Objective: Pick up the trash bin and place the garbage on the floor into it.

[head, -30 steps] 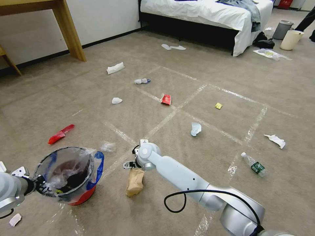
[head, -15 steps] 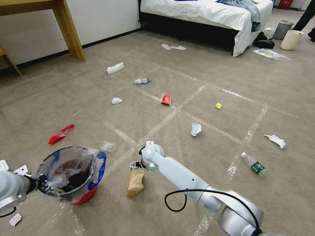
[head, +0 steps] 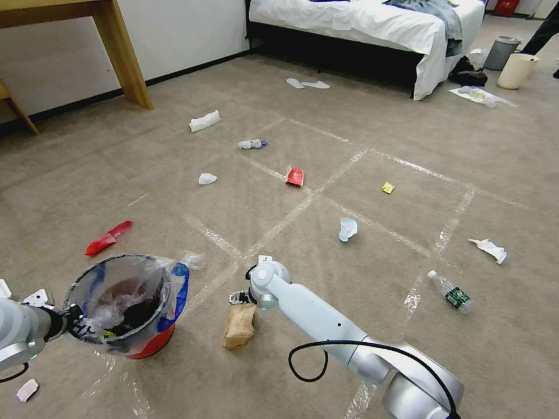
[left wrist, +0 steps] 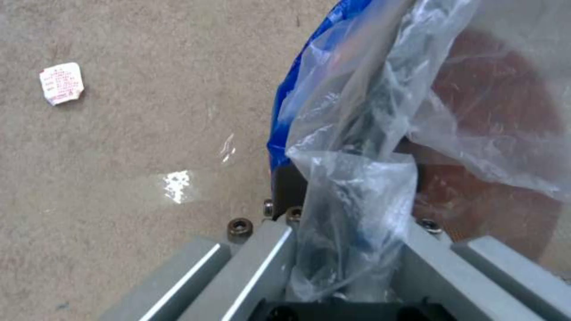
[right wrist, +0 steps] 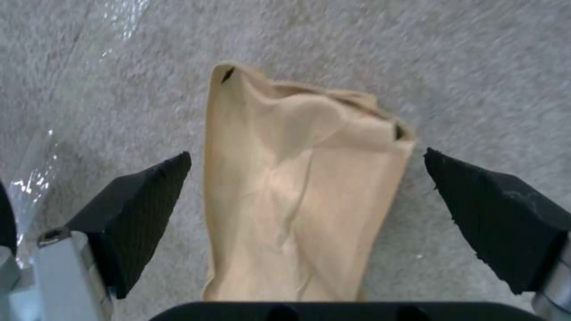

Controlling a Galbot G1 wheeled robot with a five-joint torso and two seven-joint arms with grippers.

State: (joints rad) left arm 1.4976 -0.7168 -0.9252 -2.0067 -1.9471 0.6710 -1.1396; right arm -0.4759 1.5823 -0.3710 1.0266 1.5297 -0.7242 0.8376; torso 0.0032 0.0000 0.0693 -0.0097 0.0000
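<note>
The trash bin (head: 125,302), red-based with a clear blue-edged liner, hangs low at my left. My left gripper (head: 65,326) is shut on its near rim; the left wrist view shows that gripper (left wrist: 351,223) clamping rim and liner of the bin (left wrist: 494,133). A brown paper bag (head: 240,326) lies flat on the carpet. My right gripper (head: 240,298) hovers over its far end, open. In the right wrist view the bag (right wrist: 297,200) lies between the black pads (right wrist: 146,209), which stand apart from it. Other garbage: a red wrapper (head: 108,237), tissues (head: 347,228), a bottle (head: 449,291).
More litter dots the taped carpet: a red packet (head: 294,176), a yellow scrap (head: 388,187), white tissues (head: 489,249), a paper scrap (left wrist: 61,83). A bed (head: 372,23), a grey bin (head: 502,52) and a cream bucket (head: 517,70) stand at the back, a wooden table leg (head: 125,55) at the left.
My right gripper has shifted slightly right and lower, settling over the bag's far end. The held bin has risen a little.
</note>
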